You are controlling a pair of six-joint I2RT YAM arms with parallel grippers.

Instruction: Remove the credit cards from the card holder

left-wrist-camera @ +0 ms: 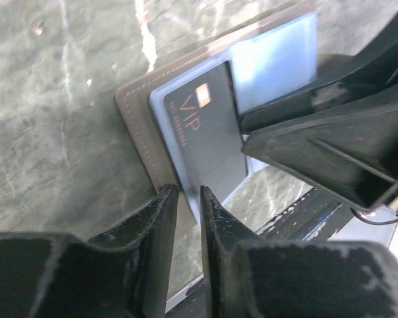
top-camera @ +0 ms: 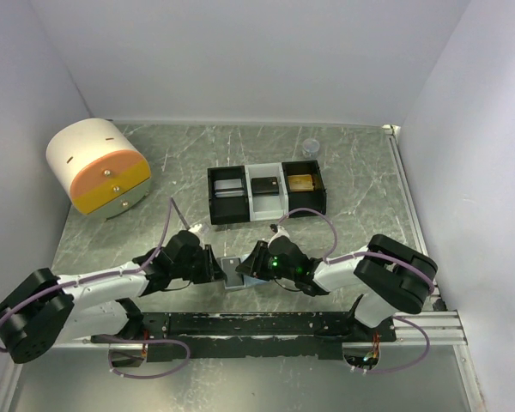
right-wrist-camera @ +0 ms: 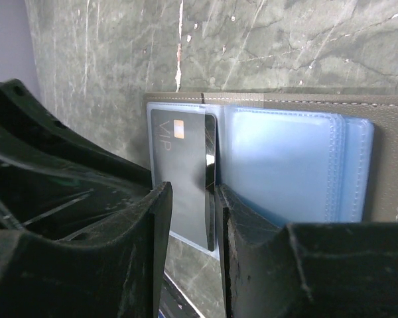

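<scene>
So the card holder (top-camera: 231, 273) is lying open on the marble-look surface (top-camera: 360, 197), close to the near edge, right between the two arms and well short of the three-compartment tray (top-camera: 211, 197). Grey outside, pale blue plastic sleeves inside.

There's a dark card with "VIP" on it (left-wrist-camera: 205, 139), sitting in the sleeve on the leaf nearer the left arm.

Left tool (left-wrist-camera: 189, 199) is at the holder's edge, fingers almost together, with the lip of the blue sleeve running in between them. Doesn't look pinched onto the holder yet to me.

Right tool (right-wrist-camera: 191, 199) is on the VIP card's inner edge by the fold. From its own camera there's a small gap between the fingers, with the card's edge against one of them. From the left wrist camera they look nearly closed. Honestly can't tell if it's actually gripping the card.
</scene>
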